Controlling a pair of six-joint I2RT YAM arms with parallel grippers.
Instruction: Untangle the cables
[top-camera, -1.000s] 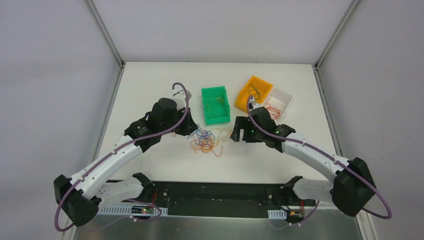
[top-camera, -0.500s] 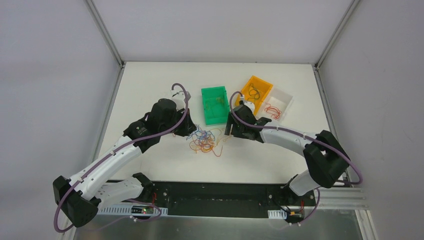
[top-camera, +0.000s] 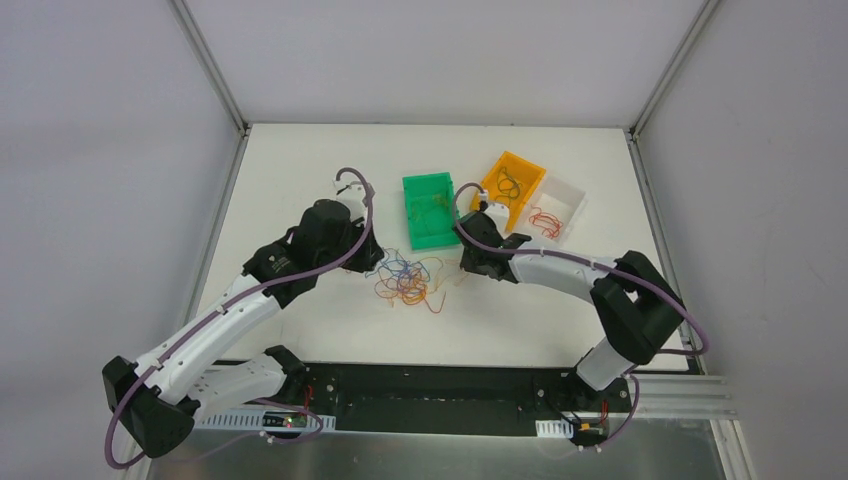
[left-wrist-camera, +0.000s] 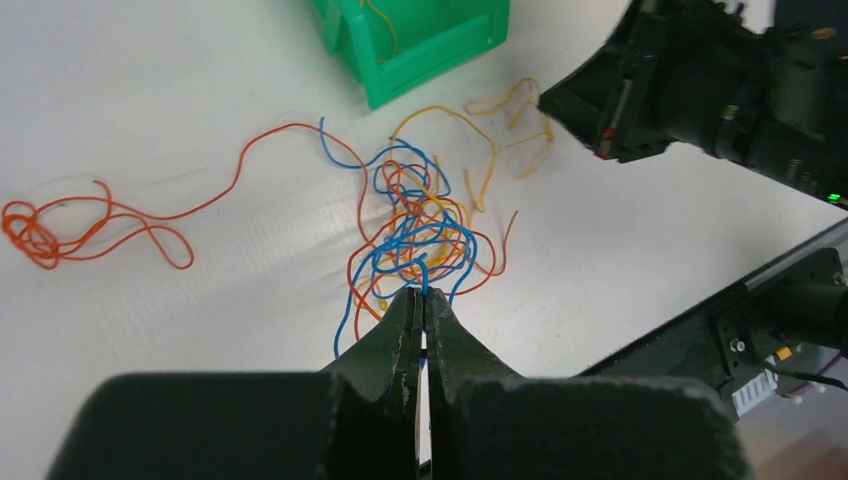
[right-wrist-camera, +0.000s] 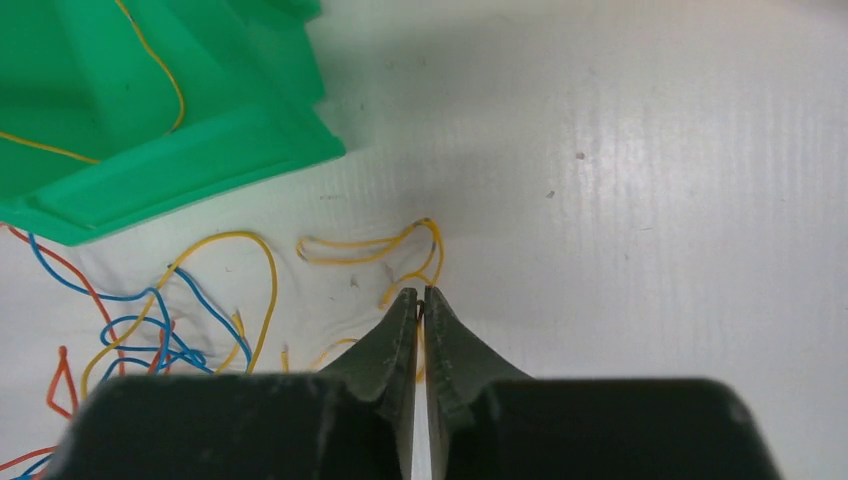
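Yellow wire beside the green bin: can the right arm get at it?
Likely yes: the right gripper is down at the yellow wire, jaws closed at it, and the green bin sits aside, not between them.

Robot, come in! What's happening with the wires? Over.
Left gripper shut on blue wire in tangle. Right gripper shut on yellow wire. Green bin near, not blocking.

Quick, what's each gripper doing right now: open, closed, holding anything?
Left gripper: closed, pinching a blue cable at its tips.
Right gripper: closed, pinching a yellow cable at its tips.
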